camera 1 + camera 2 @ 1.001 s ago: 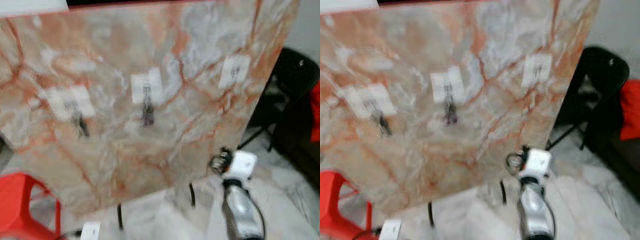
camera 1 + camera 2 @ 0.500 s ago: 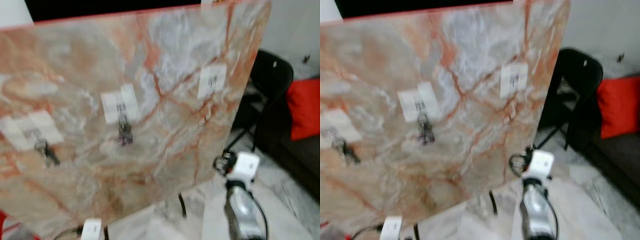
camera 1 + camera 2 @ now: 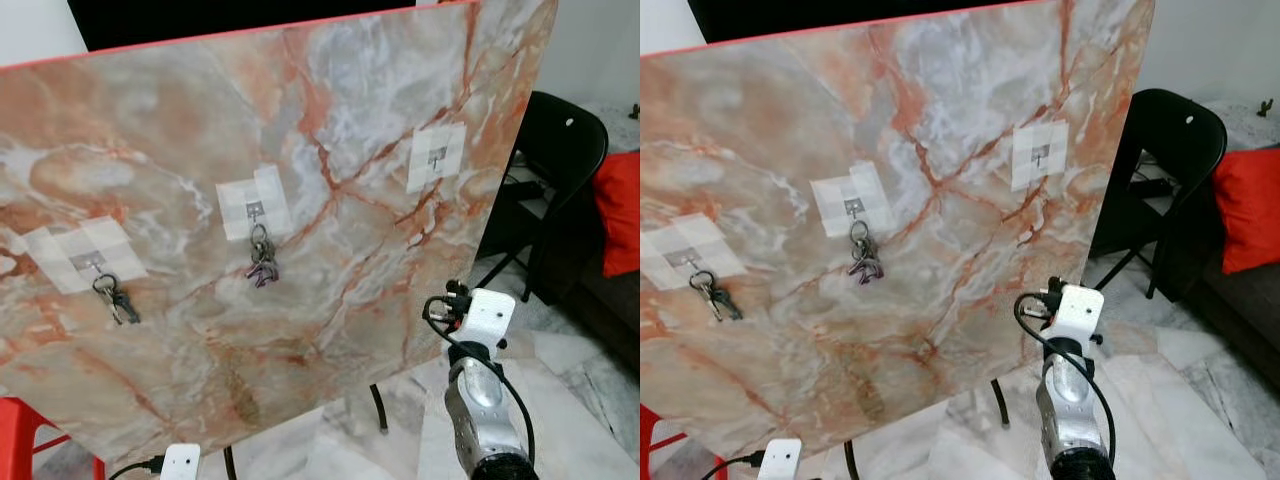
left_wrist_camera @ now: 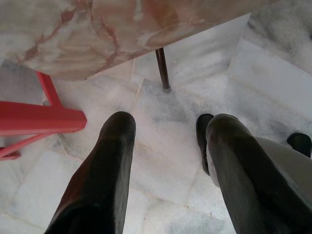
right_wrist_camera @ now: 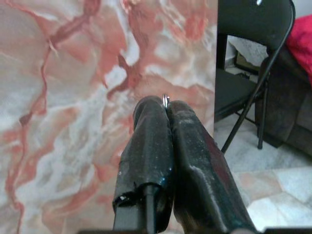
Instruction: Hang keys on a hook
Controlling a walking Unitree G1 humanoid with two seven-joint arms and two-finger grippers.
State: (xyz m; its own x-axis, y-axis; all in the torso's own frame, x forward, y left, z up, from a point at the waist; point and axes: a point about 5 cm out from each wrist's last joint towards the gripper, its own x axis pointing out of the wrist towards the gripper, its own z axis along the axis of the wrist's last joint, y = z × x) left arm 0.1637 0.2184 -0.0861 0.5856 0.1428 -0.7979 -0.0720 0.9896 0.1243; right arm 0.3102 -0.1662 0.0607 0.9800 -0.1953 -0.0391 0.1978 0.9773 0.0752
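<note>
The right hand [image 5: 165,105] is pinched tight on a small key ring [image 5: 165,100], low by the board [image 3: 300,150]. The empty hook [image 3: 437,157] is high above. The ring could miss it and fall. The left hand [image 4: 165,131] hangs open.

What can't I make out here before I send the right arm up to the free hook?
- Keys in the right gripper: right wrist view; the shut fingers hide all but a sliver of metal ring at the tips.
- Free hook on the marble board: eye views; too small to judge its shape.
- Right gripper's fingers: eye views; hidden behind the white wrist housing.
- Left arm: cut off by the bottom edge of the eye views.
</note>
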